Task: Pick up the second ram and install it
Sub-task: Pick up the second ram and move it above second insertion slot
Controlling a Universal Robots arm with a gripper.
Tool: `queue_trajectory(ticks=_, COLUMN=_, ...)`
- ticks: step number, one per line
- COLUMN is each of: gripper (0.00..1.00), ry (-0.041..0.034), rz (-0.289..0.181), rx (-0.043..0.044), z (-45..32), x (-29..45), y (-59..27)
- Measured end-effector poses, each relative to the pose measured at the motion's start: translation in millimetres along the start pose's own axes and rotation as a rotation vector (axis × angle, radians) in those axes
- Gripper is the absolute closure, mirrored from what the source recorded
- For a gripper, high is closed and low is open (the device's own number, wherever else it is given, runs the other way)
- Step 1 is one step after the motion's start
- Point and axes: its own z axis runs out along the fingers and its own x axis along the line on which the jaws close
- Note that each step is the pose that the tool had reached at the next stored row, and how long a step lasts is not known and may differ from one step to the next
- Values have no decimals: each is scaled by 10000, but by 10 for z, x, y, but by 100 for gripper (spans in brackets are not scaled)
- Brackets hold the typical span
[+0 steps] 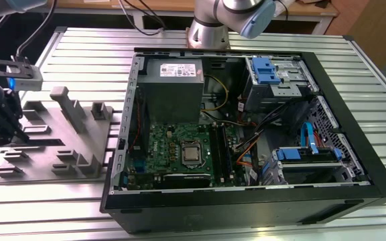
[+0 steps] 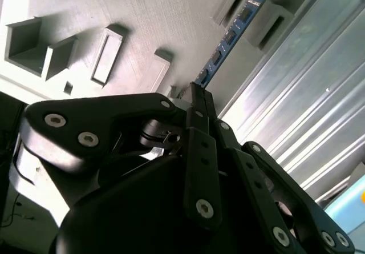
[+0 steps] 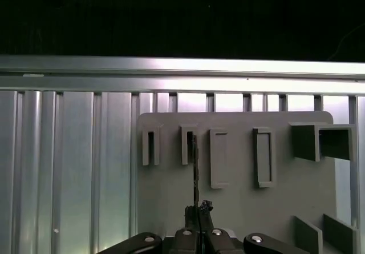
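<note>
The second ram [image 2: 228,40] is a thin stick with a blue edge and a row of black chips. In the first wrist view the ram [image 3: 195,174] shows edge-on as a dark line. Its far end stands between two upright posts of the grey tray [image 2: 114,8], and its near end runs in between my fingers. My gripper [image 2: 197,91] is shut on it. In the exterior view the gripper [image 1: 2,133] hangs over the tray [image 1: 59,150] at the exterior view's left. The gripper [image 3: 199,208] is also low over the tray [image 3: 239,208] in the first wrist view.
An open computer case [image 1: 354,150] lies on the slatted metal table [image 1: 86,50], to the exterior view's right of the tray. Inside it are a green motherboard [image 1: 173,145] and long black memory sockets [image 1: 223,150]. Cables, drive bays and a power supply [image 1: 173,85] crowd the case.
</note>
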Motion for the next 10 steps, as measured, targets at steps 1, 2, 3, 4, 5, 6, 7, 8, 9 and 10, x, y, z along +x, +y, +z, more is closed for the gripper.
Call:
queue_trajectory(ticks=1, gripper=92, ry=0, rz=0, rx=0, z=-26, x=-1, y=1)
queue_trajectory(ticks=2, gripper=92, ry=1, rz=0, rx=0, z=-51, x=-2, y=1)
queue_trajectory(ticks=3, gripper=92, ry=0, rz=0, rx=1, z=-78, x=-4, y=2)
queue_trajectory(ticks=4, gripper=92, ry=-1, rz=0, rx=2, z=-109, x=-5, y=2)
queue_trajectory(ticks=5, gripper=92, ry=-1, rz=-1, rx=2, z=-140, x=-7, y=3)
queue_trajectory(ticks=6, gripper=92, ry=0, rz=-1, rx=1, z=-172, x=-8, y=4)
queue_trajectory(ticks=7, gripper=92, ry=0, rz=-1, rx=1, z=-205, x=-10, y=5)
queue_trajectory(ticks=8, gripper=92, ry=0, rz=0, rx=1, z=-237, x=-11, y=6)
queue_trajectory(ticks=9, gripper=92, ry=-1, rz=-1, rx=3, z=-266, x=-13, y=6)
queue_trajectory(ticks=10, gripper=92, ry=-1, rz=-1, rx=3, z=-293, x=-14, y=7)
